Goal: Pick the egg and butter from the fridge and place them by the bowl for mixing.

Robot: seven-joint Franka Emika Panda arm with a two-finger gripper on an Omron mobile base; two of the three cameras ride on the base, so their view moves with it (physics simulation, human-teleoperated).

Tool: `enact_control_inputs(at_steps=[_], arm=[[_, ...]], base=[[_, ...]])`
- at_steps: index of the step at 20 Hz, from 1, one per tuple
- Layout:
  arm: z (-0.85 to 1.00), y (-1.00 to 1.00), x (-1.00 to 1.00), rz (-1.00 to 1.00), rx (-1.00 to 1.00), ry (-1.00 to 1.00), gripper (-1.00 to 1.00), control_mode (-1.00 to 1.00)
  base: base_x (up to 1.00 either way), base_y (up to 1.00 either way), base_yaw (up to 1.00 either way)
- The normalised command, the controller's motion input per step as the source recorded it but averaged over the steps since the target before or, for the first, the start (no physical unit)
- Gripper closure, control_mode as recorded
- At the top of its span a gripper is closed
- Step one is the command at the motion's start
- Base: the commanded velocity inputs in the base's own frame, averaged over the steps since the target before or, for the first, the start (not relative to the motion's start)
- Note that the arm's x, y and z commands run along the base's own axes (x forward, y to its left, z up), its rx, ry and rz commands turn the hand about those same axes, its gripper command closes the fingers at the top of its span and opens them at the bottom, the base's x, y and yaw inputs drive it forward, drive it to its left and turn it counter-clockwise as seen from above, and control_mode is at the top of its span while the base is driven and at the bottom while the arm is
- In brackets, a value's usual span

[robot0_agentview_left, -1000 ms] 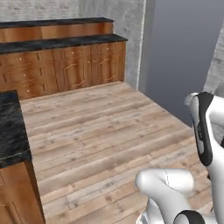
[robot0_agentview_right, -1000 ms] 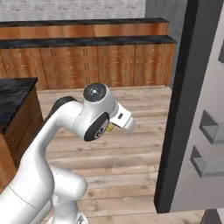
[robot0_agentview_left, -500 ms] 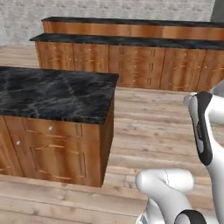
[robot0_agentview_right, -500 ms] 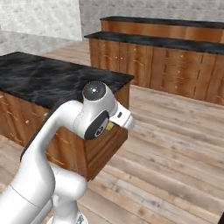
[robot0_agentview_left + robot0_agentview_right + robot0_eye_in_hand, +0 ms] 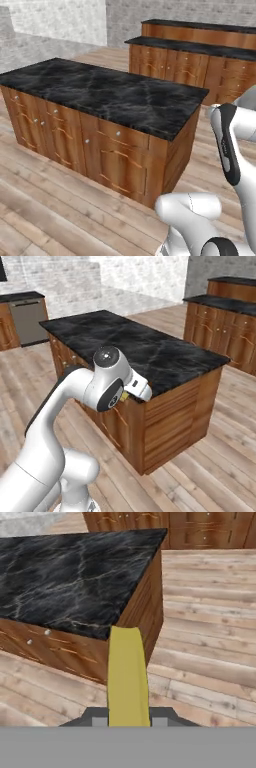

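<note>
- The butter (image 5: 128,677), a thin yellow bar with flat faces and squared edges, stands at the bottom centre of the hand view, rising from between the jaws; a small yellow bit also shows under the hand at centre left of the right base view.
- The jaws are closed almost fully, clamped on the butter's lower end, one dark tip on each side.
- The step in hand looks like carrying the butter to the bowl. I would keep the hand level and the grip firm, since a slim, smooth bar could slip or swing if the base turns sharply.
- The table (image 5: 107,97), a kitchen island, fills the upper left of the left base view: a glossy black marble top with pale veins over reddish-brown wooden cabinets with small round knobs.
- Its near corner sits close to the arm in the right base view, so swing wide of that edge.
- The floor (image 5: 45,210) is pale, grainy wooden planks; more wooden cabinets line the upper right.
</note>
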Motion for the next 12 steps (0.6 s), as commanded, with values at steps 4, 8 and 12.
enact_control_inputs(at_steps=[4,8,12], arm=[[0.00,0.00,0.00,0.00,0.00,0.00,1.00,1.00],[0.00,0.00,0.00,0.00,0.00,0.00,1.00,1.00],[0.00,0.00,0.00,0.00,0.00,0.00,1.00,1.00]], base=[[0.59,0.09,0.50],[0.71,0.13,0.35],[0.70,0.42,0.16]])
